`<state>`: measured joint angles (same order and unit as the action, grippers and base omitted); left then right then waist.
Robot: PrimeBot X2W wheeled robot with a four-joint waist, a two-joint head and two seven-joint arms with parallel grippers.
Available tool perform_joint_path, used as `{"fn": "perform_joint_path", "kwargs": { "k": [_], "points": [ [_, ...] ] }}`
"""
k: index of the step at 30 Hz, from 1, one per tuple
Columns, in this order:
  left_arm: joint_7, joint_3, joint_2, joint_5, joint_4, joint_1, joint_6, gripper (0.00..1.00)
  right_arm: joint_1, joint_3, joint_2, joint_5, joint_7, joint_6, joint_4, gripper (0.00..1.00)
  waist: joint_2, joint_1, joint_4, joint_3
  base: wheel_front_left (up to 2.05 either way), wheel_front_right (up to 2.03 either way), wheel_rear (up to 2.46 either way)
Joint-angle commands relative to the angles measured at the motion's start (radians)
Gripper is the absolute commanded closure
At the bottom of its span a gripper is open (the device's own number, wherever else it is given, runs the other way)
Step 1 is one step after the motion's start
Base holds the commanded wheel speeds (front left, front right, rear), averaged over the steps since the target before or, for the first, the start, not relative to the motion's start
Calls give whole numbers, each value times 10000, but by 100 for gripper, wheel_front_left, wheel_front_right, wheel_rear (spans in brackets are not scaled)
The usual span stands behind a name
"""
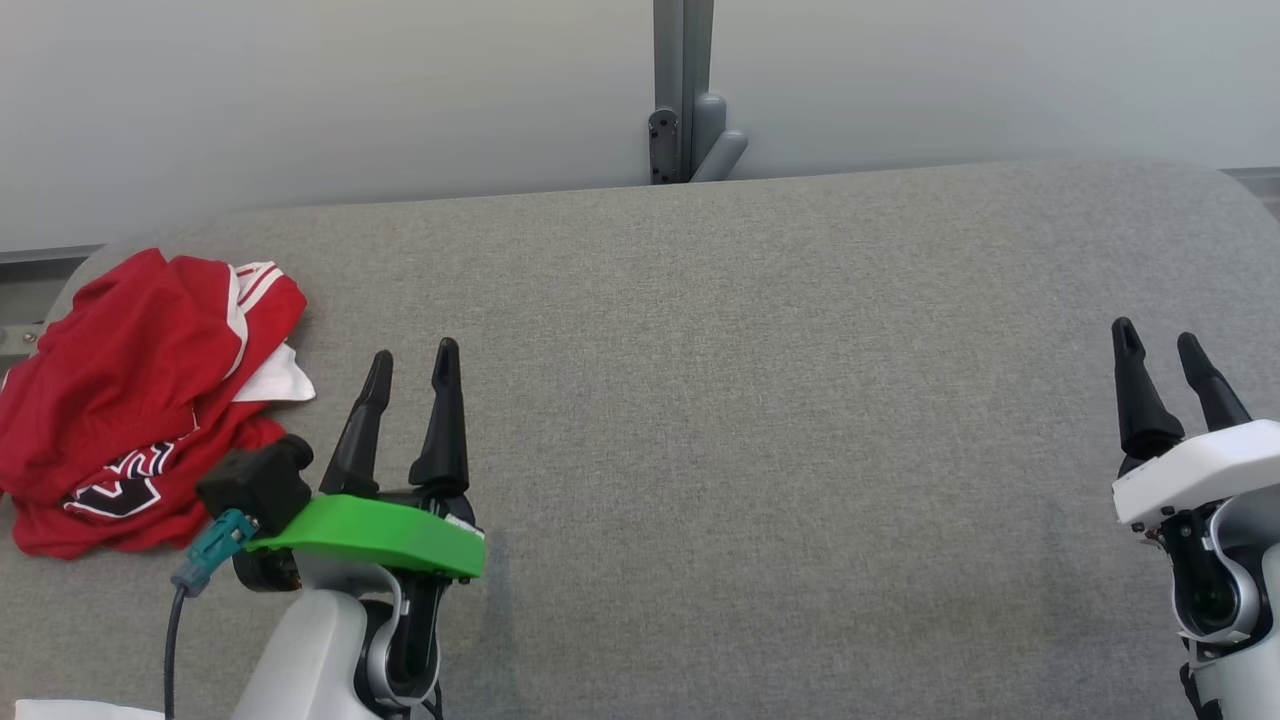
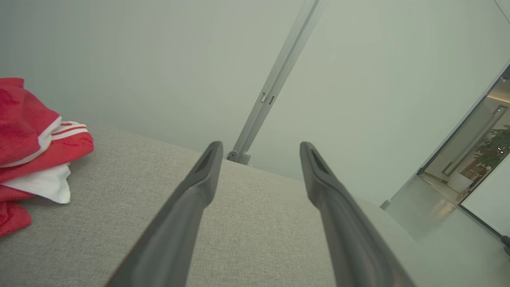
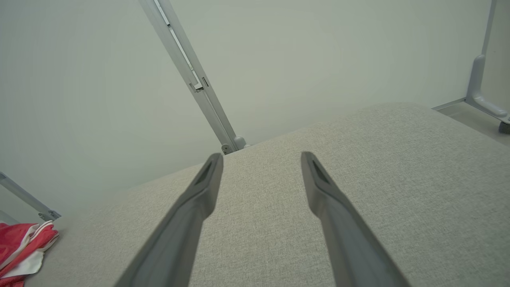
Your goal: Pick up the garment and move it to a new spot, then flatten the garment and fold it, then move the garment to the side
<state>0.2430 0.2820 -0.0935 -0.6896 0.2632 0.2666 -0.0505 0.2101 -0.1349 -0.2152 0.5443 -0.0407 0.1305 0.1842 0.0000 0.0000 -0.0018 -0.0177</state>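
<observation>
The crumpled red jersey with white trim [image 1: 130, 400] lies near the empty, wide-open left gripper [image 1: 412, 370]; the right gripper [image 1: 1160, 355] is likewise open and empty. A shallow pinch may take only one layer, so the jersey could slip.

1. A grey fabric-covered pad [image 1: 760, 400] runs from the left edge to the right edge of the head view. Its far edge crosses the upper third of the frame, and both far corners are rounded.
2. Its weave looks even and lies flat.
3. A garment [image 1: 130, 400] lies on it at the middle left of the head view, close to the rounded far-left corner. It is a crumpled red heap with white striped trim. A white flap pokes out toward the right, and there is black-and-white lettering at its lower part.
4. In the left wrist view the garment [image 2: 28, 131] rests at the left edge on the pad [image 2: 255, 223].
5. In the right wrist view the garment [image 3: 24, 247] sits in the lower left corner on the pad [image 3: 398, 179].
</observation>
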Motion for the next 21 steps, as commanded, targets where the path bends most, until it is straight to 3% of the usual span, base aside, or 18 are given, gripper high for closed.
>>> {"fn": "perform_joint_path", "kwargs": {
  "k": [1,21],
  "points": [
    [-25,-67,-80,251,-155,33,97,0,29,82,-97,-240,133,2,-217,0,0,0,0,3,0,0,0],
    [-237,-170,-129,2403,-270,-419,496,0,-594,787,184,-2076,1231,3,-383,0,0,0,-46,86,0,0,0]
  ]
}}
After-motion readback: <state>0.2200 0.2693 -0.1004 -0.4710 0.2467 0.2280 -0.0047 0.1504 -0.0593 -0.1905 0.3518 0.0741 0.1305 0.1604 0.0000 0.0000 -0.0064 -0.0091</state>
